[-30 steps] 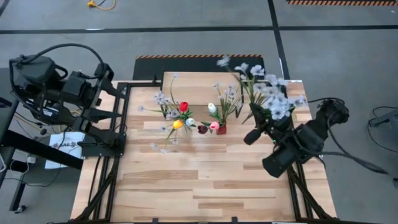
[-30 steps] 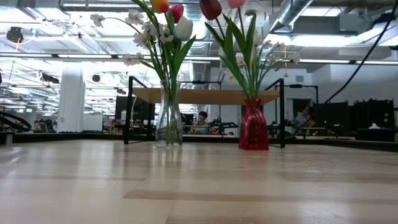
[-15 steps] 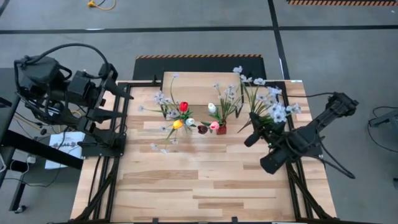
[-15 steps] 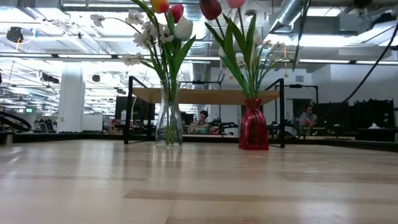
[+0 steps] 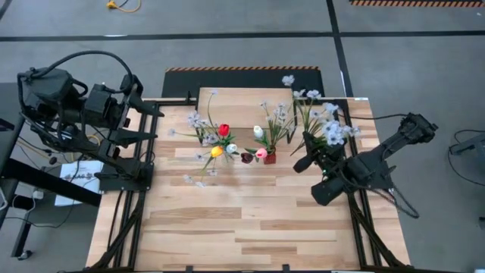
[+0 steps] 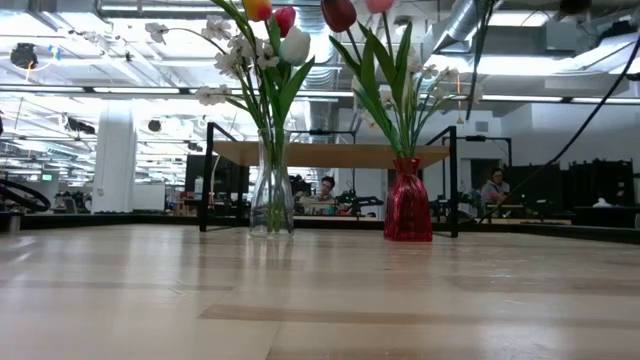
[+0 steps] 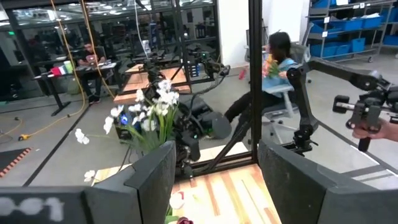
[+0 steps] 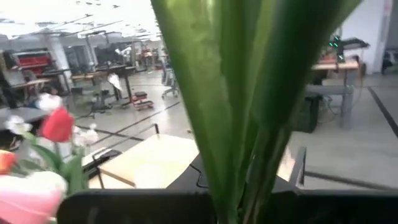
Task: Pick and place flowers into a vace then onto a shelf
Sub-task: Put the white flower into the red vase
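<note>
We see two black arms built of chunky, boxy segments. The left arm (image 5: 83, 110) has thick black cables looping over its base, and the right arm (image 5: 364, 171) trails thinner black cables. The left end effector (image 7: 214, 177) ends in two broad, flat, dark grey fingers (image 7: 155, 180).

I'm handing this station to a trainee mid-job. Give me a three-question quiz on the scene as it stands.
1. True or false: the left hand holds flowers.
2. Which vase stands nearer the right arm: A) clear glass vase B) red vase?
3. What does the right hand hold?

Key
1. False: it is open and empty, parked off the table's left edge.
2. B.
3. A spray of small white blossoms with green stems, above the table's right side, beside the shelf.
</note>
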Controlling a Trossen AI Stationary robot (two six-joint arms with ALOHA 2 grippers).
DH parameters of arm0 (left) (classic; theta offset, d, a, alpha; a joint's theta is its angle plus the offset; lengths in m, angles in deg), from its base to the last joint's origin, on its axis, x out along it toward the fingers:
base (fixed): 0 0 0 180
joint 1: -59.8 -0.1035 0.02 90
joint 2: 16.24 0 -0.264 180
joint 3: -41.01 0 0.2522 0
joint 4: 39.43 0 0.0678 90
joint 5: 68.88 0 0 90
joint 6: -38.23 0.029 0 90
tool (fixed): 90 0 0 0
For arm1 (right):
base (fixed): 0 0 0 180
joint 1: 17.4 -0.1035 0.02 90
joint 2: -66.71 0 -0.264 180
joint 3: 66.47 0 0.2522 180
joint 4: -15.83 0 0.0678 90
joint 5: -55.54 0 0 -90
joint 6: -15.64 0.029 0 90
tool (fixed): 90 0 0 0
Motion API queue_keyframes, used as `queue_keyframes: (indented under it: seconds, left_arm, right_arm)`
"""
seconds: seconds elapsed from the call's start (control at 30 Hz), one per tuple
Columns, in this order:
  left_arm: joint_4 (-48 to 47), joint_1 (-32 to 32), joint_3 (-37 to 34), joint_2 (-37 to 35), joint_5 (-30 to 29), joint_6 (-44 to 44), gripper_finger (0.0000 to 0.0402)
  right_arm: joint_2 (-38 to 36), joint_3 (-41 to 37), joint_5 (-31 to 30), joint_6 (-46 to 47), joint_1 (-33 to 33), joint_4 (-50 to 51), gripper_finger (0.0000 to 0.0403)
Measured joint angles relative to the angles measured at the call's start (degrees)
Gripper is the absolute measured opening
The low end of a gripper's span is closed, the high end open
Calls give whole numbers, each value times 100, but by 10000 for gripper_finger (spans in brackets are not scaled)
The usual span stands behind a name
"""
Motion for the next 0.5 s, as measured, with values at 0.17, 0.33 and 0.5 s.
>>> queue_keyframes:
  seconds: [0.17,0.33,0.5]
  left_arm:
    - [0,0,0,1,-1,0,219]
    - [0,0,0,1,-7,0,219]
    - [-61,0,0,0,-136,3,219]
  right_arm:
    - [-100,860,71,-1687,-269,33,0]
    - [-118,2073,1650,-4420,-353,-486,0]
    - [-125,2710,4328,-7817,124,-2640,0]
